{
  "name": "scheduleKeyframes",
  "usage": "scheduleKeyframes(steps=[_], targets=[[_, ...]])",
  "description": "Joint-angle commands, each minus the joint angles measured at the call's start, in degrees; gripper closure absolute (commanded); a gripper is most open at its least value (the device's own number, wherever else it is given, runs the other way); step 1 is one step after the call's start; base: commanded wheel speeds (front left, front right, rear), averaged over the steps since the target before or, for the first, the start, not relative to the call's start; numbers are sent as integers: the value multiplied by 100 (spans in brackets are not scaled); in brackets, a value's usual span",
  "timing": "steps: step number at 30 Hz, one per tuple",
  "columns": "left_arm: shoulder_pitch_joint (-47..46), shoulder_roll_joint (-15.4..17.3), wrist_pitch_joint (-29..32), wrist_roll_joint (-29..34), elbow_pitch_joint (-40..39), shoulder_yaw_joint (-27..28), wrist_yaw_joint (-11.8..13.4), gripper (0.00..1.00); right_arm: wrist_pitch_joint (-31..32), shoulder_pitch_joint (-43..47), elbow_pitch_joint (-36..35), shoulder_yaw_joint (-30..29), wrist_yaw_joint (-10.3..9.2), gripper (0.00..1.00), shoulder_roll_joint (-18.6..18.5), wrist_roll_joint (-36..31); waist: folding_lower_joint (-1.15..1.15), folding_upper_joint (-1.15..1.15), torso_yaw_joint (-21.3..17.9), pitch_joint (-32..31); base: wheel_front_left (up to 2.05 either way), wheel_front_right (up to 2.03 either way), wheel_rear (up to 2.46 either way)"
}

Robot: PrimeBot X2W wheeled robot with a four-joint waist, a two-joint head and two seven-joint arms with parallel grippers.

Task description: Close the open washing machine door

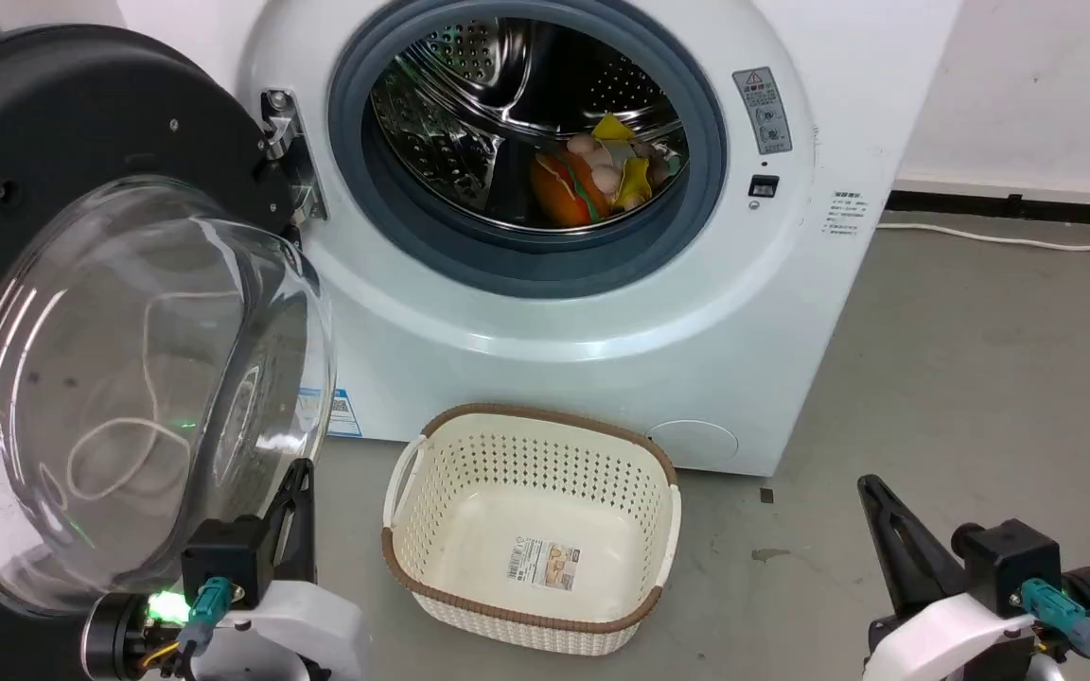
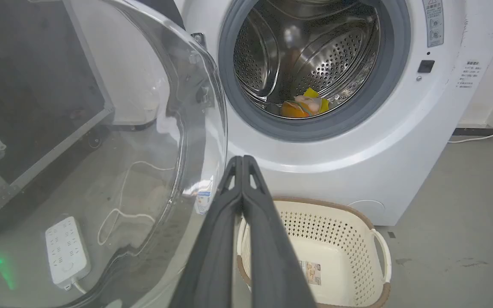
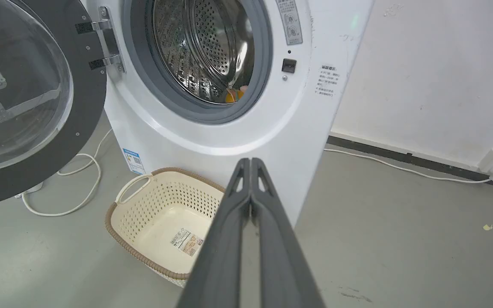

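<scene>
**Washing machine door [image 1: 129,397] open, at 9 o'clock of the washing machine [image 1: 602,359].**
Likely heavy, rigid, hinged; glass looks slippery (push the black rim). Left gripper [image 1: 299,473] and right gripper [image 1: 871,484]: jaws pressed together, empty.

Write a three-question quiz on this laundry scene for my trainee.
1. True or false: the door is shut.
2. Pick one: the left hand and the right hand both have their fingers A) spread apart, B) pressed together.
3. Fill in: the coloured toys lie inside the ____.

Key: 1 false; 2 B; 3 drum.
</scene>
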Motion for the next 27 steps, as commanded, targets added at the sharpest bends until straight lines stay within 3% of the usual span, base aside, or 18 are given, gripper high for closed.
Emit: scheduleKeyframes(steps=[1,27], targets=[[79,0,1,16,-24,8,-31,100,2,-80,-28,-1,5,100,0,-28,0,0,0,0,0,0,0],[79,0,1,16,-24,8,-31,100,2,-80,-28,-1,5,100,0,-28,0,0,0,0,0,0,0]])
